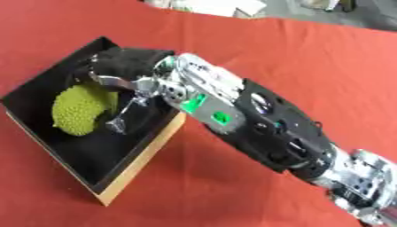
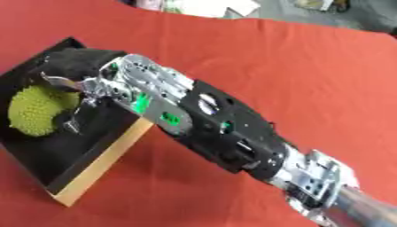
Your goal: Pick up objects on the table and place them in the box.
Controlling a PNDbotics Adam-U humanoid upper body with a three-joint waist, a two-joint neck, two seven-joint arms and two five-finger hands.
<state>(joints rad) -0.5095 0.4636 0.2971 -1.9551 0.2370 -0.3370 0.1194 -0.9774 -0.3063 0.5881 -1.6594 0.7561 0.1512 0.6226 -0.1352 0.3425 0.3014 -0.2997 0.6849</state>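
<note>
A yellow-green spiky ball-shaped fruit (image 1: 81,110) lies inside the black box (image 1: 46,84) at the left, against its far-left part. My right arm reaches in from the lower right, and my right hand (image 1: 128,62) hovers over the box's far corner, just above and to the right of the fruit. Its dark fingers hang over the fruit's top. The silver thumb (image 1: 122,116) points down beside the fruit's right side with a thin dark gap between them. My left hand shows in neither view.
The box has a tan wooden side (image 1: 143,153) and sits on a red tablecloth (image 1: 294,62). Papers and clutter (image 1: 217,6) lie beyond the far edge. Open red cloth spreads to the right of the box and in front of it.
</note>
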